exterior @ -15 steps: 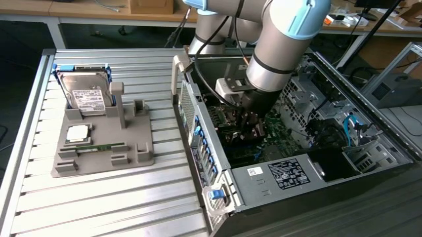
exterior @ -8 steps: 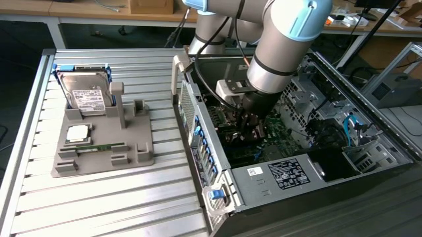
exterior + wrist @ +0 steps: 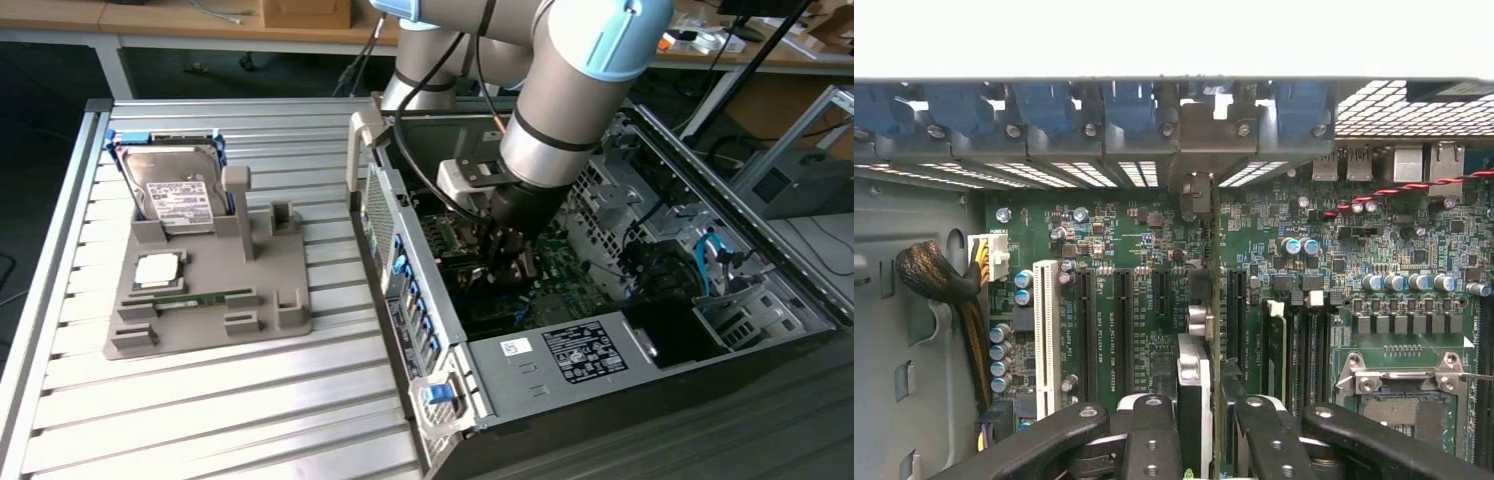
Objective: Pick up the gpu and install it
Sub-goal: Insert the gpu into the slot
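Inside the open computer case my gripper reaches down over the green motherboard. In the wrist view the gripper is shut on the gpu, which I see edge-on between the two black fingers. The card stands upright over the motherboard among the black expansion slots. Its thin edge runs toward the grey bracket at the case's rear wall. I cannot tell whether its lower edge sits in a slot. In the exterior view the gpu is a dark shape under the gripper.
A grey holder on the slatted table at the exterior view's left carries a silver hard drive, a processor chip and a narrow green memory stick. A white slot, a braided cable bundle and memory slots flank the card.
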Available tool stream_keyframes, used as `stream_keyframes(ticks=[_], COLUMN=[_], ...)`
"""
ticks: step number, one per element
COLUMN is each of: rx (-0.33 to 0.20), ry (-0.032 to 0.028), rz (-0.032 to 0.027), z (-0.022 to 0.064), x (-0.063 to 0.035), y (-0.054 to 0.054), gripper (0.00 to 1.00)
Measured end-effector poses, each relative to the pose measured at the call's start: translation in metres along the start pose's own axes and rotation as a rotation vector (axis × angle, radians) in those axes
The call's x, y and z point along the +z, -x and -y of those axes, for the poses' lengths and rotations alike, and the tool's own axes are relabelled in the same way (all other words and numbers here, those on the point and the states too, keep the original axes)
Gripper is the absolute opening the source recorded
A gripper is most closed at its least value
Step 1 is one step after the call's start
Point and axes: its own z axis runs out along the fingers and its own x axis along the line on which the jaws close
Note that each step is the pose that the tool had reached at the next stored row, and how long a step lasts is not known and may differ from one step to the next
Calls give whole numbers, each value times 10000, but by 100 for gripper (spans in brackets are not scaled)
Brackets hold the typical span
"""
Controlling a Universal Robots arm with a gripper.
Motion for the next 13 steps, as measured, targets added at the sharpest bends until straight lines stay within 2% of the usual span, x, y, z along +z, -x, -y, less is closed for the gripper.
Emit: stream_keyframes(ticks=[13], rx=[118], ry=[-2], rz=[4], z=[4], x=[5], y=[1], gripper=[27])
